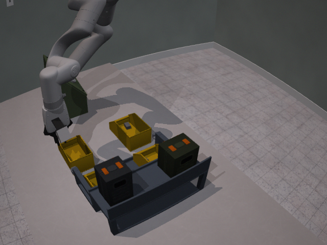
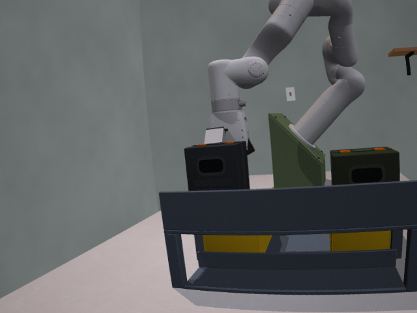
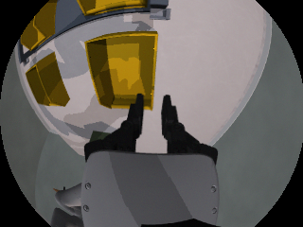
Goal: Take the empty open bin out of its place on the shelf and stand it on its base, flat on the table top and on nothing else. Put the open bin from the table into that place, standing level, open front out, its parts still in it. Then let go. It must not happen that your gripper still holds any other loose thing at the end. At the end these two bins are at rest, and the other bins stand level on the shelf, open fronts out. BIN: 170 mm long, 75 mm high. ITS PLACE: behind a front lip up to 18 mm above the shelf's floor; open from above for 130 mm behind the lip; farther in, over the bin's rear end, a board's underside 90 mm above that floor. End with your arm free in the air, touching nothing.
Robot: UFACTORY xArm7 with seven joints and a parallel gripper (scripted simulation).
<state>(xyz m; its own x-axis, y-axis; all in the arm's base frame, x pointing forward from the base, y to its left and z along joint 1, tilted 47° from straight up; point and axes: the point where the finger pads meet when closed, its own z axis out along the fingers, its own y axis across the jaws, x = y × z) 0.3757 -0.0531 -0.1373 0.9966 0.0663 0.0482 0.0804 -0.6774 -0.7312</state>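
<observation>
pale table top (image 1: 237, 211) (image 2: 101, 255) (image 3: 204, 61) against grey-green walls (image 1: 147, 28) (image 2: 77, 101); speckled tiled floor (image 1: 211, 92) beside it. empty open bin (image 1: 86, 162) (image 3: 125, 66) is seen on the table top, off the slate-blue shelf (image 1: 161, 191) (image 2: 286, 208) (image 3: 158, 4) and near its front, upright. the xarm gripper (image 1: 57, 142) (image 2: 235, 131) (image 3: 152, 102) is pointed down at that bin's open-front end. jaws: narrow, a gap left between the fingertips, nothing gripped. in the wrist view one side wall of the bin is lined up with the gap; whether the wall is reached by the tips cannot be told. open bin with a grey part (image 1: 141, 139) (image 3: 47, 80) is stood on the table top, well apart from the gripper. two yellow bins are kept on the shelf: one (image 1: 91, 179) (image 2: 232, 243) (image 3: 114, 5) by the charcoal case (image 1: 113, 181) (image 2: 217, 168), one (image 1: 146, 155) (image 2: 361, 240) (image 3: 40, 26) by the dark green case (image 1: 179, 155) (image 2: 365, 165). place between them: unfilled.
</observation>
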